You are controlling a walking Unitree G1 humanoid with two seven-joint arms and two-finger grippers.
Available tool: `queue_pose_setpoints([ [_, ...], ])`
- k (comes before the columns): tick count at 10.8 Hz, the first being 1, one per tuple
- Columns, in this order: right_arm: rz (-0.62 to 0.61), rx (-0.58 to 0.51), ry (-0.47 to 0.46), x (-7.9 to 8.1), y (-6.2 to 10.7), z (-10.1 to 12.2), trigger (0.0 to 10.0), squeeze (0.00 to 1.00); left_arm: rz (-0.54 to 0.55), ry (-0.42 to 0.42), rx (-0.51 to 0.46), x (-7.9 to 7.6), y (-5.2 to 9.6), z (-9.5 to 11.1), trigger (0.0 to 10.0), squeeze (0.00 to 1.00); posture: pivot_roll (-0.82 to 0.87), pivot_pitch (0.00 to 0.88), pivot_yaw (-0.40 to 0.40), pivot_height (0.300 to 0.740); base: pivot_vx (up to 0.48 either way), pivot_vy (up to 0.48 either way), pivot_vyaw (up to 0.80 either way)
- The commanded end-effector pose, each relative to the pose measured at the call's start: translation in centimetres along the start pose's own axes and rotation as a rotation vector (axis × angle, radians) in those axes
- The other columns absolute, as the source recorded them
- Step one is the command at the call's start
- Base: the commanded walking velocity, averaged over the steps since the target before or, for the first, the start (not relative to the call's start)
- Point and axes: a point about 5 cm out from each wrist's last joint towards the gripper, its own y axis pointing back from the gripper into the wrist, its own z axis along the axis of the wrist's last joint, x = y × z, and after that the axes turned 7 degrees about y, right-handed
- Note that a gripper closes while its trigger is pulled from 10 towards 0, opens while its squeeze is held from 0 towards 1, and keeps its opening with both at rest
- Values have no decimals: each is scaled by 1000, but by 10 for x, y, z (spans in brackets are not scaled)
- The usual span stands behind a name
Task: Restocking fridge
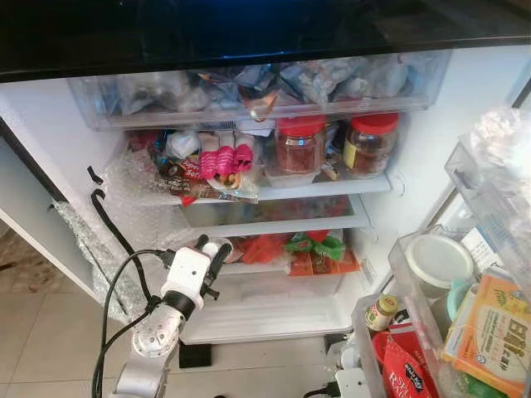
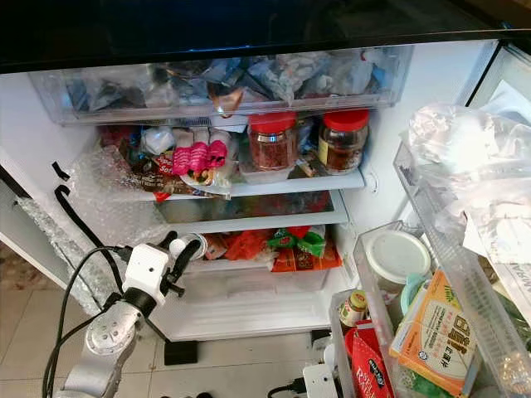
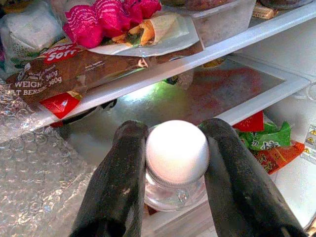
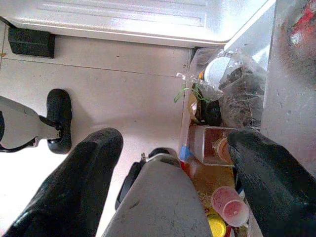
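My left tool (image 1: 212,245) is raised to the open fridge (image 1: 465,91), at the left end of the lower shelf (image 1: 274,267), and its two black fingers (image 3: 116,182) are clamped on a small clear glass jar (image 3: 174,190) with a white screw lid (image 3: 177,150). The fingers press the lid and neck from both sides. From my wrist the jar's base sits low by the shelf's front edge, though I cannot tell whether it is resting on the shelf or held just above it.

Beside the jar on that shelf lie red, green and orange food packets (image 1: 315,251). One level up is a glass shelf pane (image 3: 217,91). Above that, the crowded shelf carries a brown wrapped loaf (image 3: 74,74), a flat printed food packet with pink foam-net sleeves on it, and two red-lidded jars (image 1: 300,145) of dark contents standing side by side. A clear drawer (image 1: 249,91) stuffed with bagged food hangs at the top. Bubble wrap (image 1: 137,207) lines the fridge's left inner wall (my black cable (image 1: 112,282) loops in front of it).

The door bins (image 1: 415,290) on the right hold a white-lidded tub (image 1: 437,261), an orange carton (image 1: 489,327), a red bag (image 1: 406,369) and a small yellow-capped bottle (image 1: 381,313).

My right tool (image 4: 173,187) hangs low over the tiled floor (image 4: 123,94), fingers spread wide apart with nothing between them.
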Motion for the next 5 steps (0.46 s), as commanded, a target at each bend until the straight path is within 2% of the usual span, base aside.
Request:
queue_pose_setpoints([
  [1, 11, 8, 1, 4, 2, -5, 10000, 0, 0, 3, -14, -1, -2, 2, 10000, 0, -134, 59, 37, 740, 0, 0, 0],
  [5, 15, 10, 3, 4, 2, -5, 10000, 0, 9, 11, -12, -1, -3, 3, 10000, 0, -133, 58, 37, 740, 0, 0, 0],
])
